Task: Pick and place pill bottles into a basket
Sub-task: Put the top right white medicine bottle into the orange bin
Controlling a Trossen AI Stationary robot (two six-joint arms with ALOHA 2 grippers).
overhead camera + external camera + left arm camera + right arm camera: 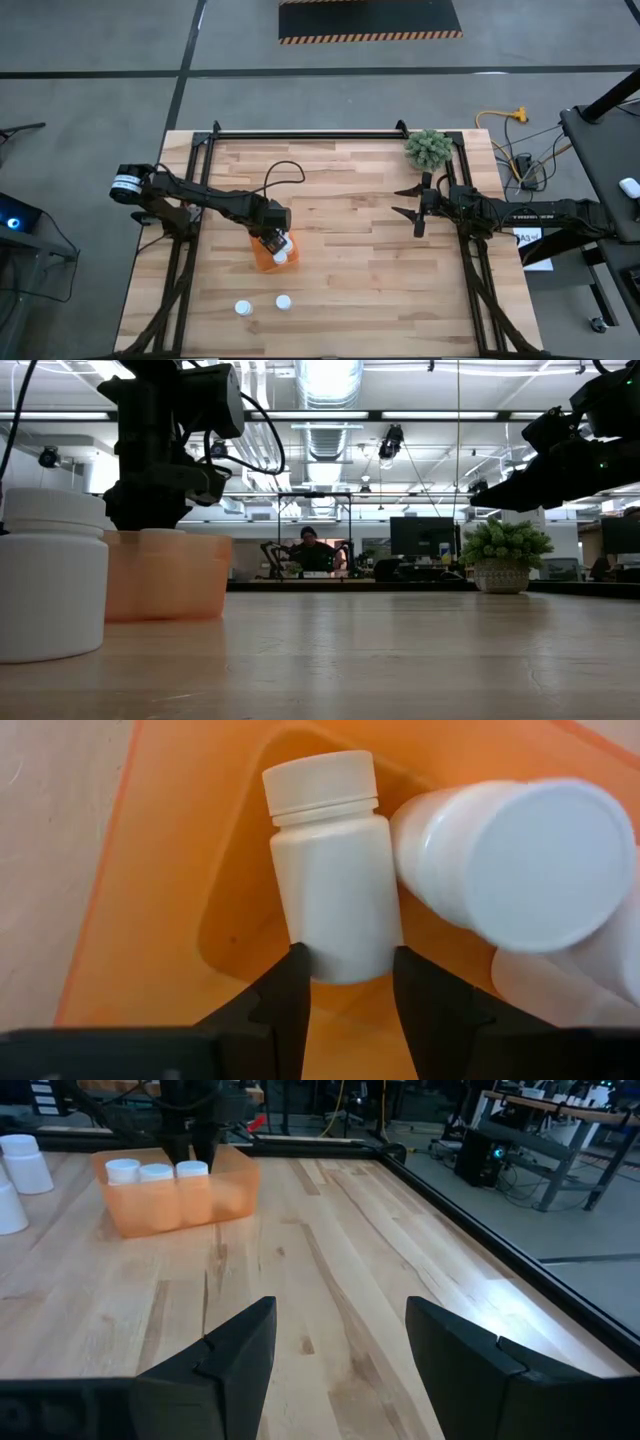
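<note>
orange basket (262, 258) sits right under our left gripper (345, 982), whose fingers are squeezed on the bottom end of a white pill bottle (335, 890) lying flat inside it, cap pointing away, while our right gripper (414, 205) waits open far off.

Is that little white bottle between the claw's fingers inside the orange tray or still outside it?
Inside. The left claw is shut on the pill bottle, with the orange basket floor and wall around it.

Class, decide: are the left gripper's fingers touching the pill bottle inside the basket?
Touching. The left wrist view shows both fingers pressed against the pill bottle.
</note>
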